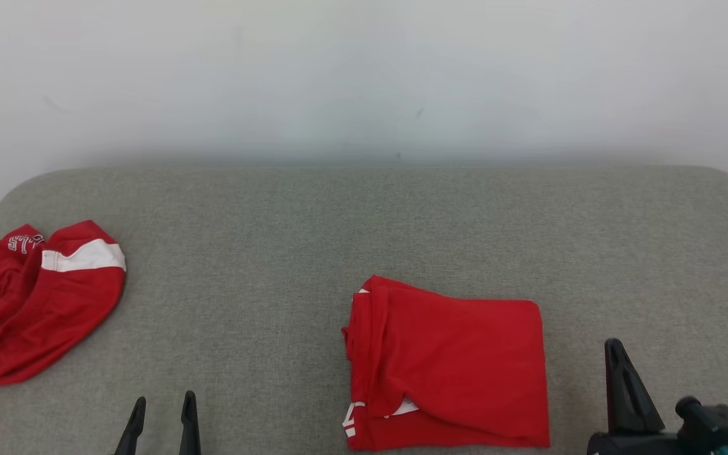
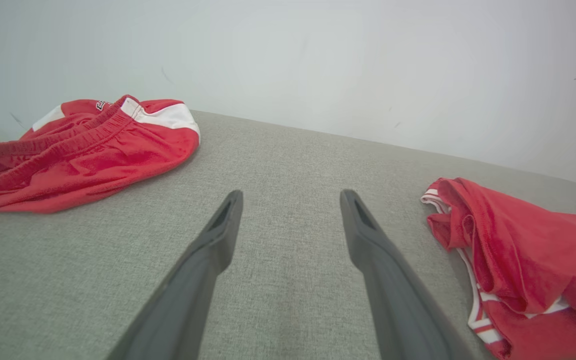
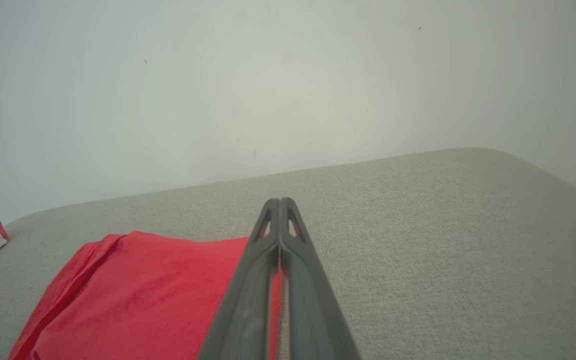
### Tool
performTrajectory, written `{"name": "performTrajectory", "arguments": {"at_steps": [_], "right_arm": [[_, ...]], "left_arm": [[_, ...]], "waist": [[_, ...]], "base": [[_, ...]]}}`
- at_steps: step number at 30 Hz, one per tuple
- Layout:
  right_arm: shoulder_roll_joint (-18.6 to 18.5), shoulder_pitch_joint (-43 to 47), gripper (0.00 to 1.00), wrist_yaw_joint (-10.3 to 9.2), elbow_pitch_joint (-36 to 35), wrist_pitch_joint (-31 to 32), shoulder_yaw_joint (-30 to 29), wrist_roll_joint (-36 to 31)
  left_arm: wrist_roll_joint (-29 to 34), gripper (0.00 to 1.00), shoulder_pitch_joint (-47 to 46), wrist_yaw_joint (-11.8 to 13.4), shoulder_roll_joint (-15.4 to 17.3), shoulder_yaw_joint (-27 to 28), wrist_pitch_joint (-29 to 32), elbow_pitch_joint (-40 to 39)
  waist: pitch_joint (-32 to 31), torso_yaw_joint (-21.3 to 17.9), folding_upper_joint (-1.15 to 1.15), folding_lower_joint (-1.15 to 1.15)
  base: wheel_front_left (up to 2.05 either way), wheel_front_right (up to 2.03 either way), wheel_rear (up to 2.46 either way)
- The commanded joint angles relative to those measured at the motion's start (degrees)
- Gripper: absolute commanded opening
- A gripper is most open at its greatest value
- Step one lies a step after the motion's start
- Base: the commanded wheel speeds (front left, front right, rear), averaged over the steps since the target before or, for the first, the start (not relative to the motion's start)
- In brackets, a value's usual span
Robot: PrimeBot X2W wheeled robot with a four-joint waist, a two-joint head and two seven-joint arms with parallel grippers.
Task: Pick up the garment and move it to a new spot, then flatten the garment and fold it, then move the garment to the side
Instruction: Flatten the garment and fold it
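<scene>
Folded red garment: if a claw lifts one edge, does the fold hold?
Probably not: the folded red garment is limp cloth, its layers loose and wrinkled at the left edge, so it would likely droop and unfold. Pushed, it may bunch rather than slide, since the grey surface looks textured.

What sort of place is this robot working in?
Likely an indoor room set up for laundry folding, maybe a lab: a grey fabric-covered padded surface against a bare white wall, with a folded red garment and crumpled red shorts.
</scene>
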Motion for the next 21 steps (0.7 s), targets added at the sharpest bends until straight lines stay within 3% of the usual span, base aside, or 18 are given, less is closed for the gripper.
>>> {"name": "performTrajectory", "arguments": {"at_steps": [1, 2, 4, 5, 6, 21], "right_arm": [[0.65, 1.85, 0.00, -0.11, -0.79, 0.00, -0.90, -0.62], [0.94, 2.66, 0.00, -0.11, -1.18, 0.00, -1.19, -0.62], [1.36, 4.13, 0.56, -0.11, -1.96, 0.00, -1.55, -0.90], [1.50, 4.84, 0.90, -0.11, -2.32, 0.00, -1.57, -1.02], [1.62, 5.40, 1.00, -0.11, -2.55, 0.00, -1.18, -1.25], [2.12, 7.53, 1.00, -0.11, -2.03, 0.00, -0.19, -2.41]], "left_arm": [[0.52, 1.00, 1.00, 0.04, -0.08, 0.08, -0.18, -0.30], [0.61, 1.00, 1.11, 0.04, -0.07, 0.23, -0.18, -0.42], [0.92, 1.00, 1.20, 0.04, -0.08, 0.25, -0.18, -0.64], [0.99, 1.00, 1.20, 0.04, -0.07, 0.34, -0.18, -0.75], [1.18, 1.00, 1.22, 0.04, -0.08, 0.44, -0.18, -0.96], [5.13, 1.00, 2.65, 0.04, -0.08, 0.53, -0.18, -2.95]], "waist": [[-0.48, -0.86, 0.00, 0.00], [-0.58, -1.16, 0.00, 0.00], [-0.75, -1.59, 0.00, 0.00], [-0.82, -1.78, 0.00, 0.00], [-0.92, -2.01, 0.00, 0.00], [-1.39, -2.30, 0.00, 0.00]], "base": [[0.00, 0.00, 0.00], [0.00, 0.00, 0.00], [0.00, 0.00, 0.00], [0.00, 0.00, 0.00], [0.00, 0.00, 0.00], [0.00, 0.00, 0.00]]}}
